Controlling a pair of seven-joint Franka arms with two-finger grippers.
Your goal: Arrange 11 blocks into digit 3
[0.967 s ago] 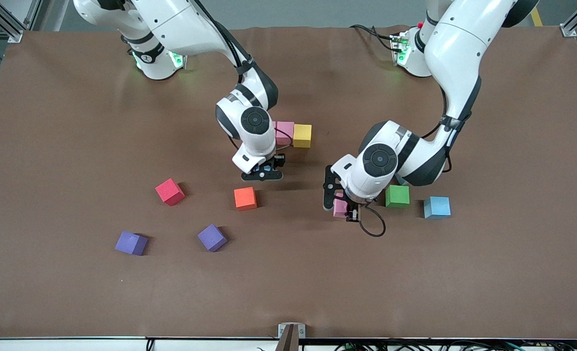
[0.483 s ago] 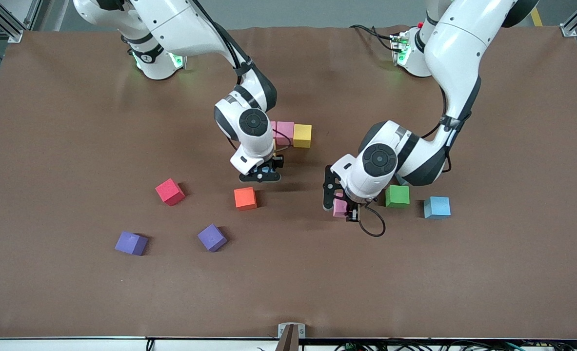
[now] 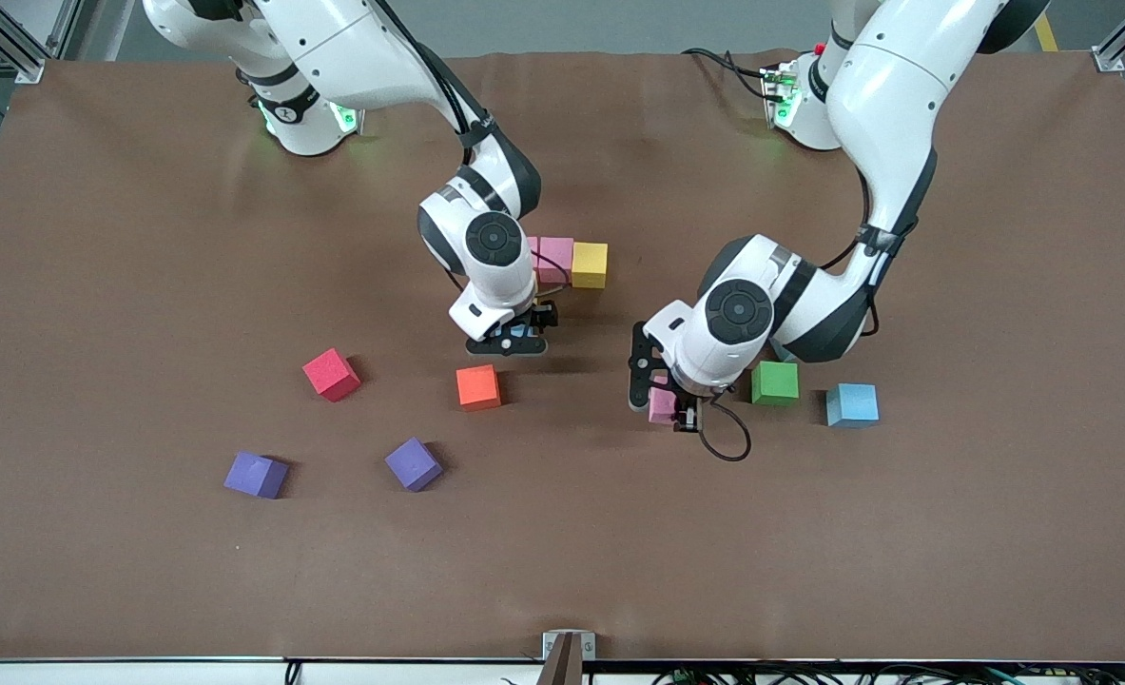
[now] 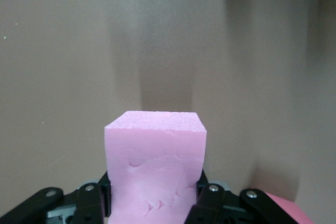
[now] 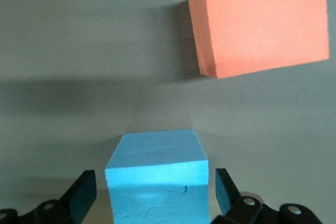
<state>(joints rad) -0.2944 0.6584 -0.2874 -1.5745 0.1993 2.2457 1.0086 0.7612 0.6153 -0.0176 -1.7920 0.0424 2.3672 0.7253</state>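
The right gripper's (image 3: 514, 340) fingers (image 5: 83, 196) stand wide, clear of a light blue block (image 5: 157, 174) just set on the worktop (image 3: 144, 285) near the pink block (image 3: 555, 259) and yellow block (image 3: 590, 264) starting the digit. The left gripper (image 3: 662, 404) clamps another pink cube (image 4: 155, 169) beside the green block (image 3: 774, 382); it likely carries that to the row next.

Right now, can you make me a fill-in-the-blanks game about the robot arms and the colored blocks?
1. The left tool is shut on a ____ block.
2. The right tool stands open around a light ____ block.
3. The green block sits beside a light blue block, toward the ____ arm's end of the table.
4. The yellow block touches a ____ block.

Missing words: pink, blue, left, pink
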